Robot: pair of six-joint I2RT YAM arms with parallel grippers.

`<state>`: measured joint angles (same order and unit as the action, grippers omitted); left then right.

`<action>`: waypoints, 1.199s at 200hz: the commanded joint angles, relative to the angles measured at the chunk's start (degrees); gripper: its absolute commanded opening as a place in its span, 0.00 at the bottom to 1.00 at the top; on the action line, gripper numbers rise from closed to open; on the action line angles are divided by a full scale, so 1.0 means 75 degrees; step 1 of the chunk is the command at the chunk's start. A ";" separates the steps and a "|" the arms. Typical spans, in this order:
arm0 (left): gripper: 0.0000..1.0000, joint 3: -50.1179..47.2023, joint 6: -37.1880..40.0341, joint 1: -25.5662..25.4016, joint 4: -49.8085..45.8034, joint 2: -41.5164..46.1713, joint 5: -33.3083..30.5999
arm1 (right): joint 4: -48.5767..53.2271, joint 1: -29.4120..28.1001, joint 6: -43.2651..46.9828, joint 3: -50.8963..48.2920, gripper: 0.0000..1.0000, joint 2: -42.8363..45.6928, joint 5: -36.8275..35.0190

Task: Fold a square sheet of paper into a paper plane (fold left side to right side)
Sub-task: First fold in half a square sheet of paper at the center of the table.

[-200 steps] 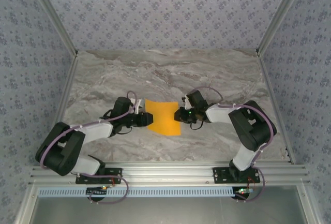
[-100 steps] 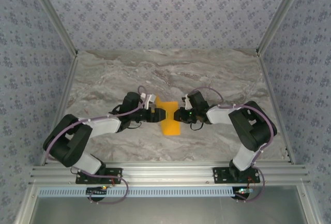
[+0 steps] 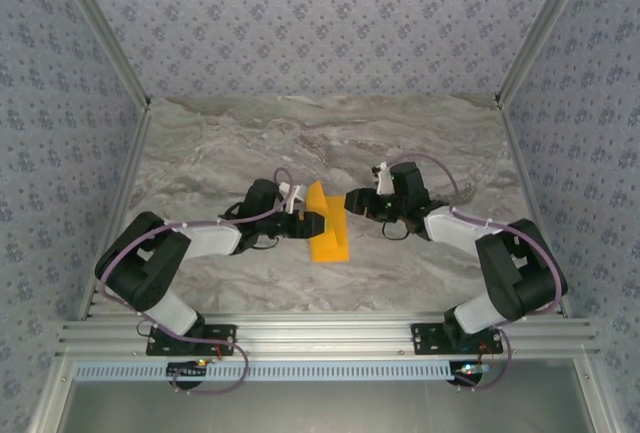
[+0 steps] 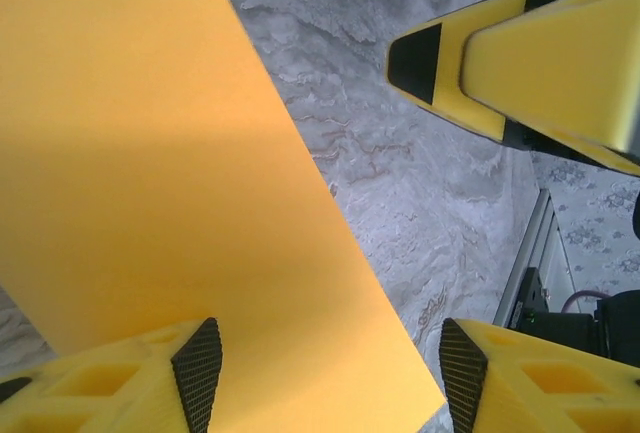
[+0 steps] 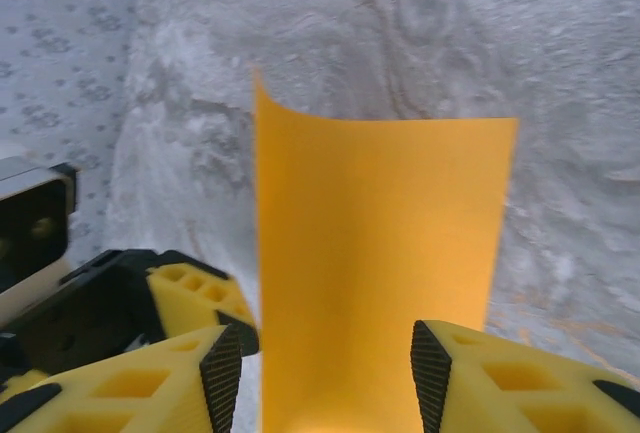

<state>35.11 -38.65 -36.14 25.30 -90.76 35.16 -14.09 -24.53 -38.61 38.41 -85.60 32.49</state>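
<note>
Square sheet of paper (image 3: 330, 238) between outstretched left arm (image 3: 215, 240), right arm (image 3: 450, 225)

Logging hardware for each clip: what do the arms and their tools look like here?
Both the left arm and right arm have bulky black joints, white link covers and a thin purple cable along them. The left tool and right tool carry yellow wedge-shaped fingers with cut-outs and black textured pads.

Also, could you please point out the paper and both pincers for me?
paper (image 3: 331, 245): top view, on its near end.
left pincer (image 4: 330, 358): left wrist view, midway between its fingertips.
right pincer (image 5: 328, 363): right wrist view, midway between its fingertips.
</note>
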 commanded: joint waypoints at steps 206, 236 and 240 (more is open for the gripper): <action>0.71 0.0899 0.0287 -0.0076 -0.3002 0.0512 -0.2602 | 0.1538 -0.0525 0.0965 0.1159 0.03 -0.1560 -0.0493; 0.71 0.1049 0.0014 -0.0089 -0.2803 -0.0003 -0.2558 | 0.1614 -0.0537 0.1008 0.1190 0.04 -0.1647 -0.0656; 0.71 0.1076 -0.0016 -0.0088 -0.2772 -0.0060 -0.2550 | 0.1620 -0.0537 0.1017 0.1201 0.04 -0.1659 -0.0670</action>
<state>41.47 -37.63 -36.42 7.51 -88.16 18.52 -4.84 -28.49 -32.88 45.69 -96.88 30.09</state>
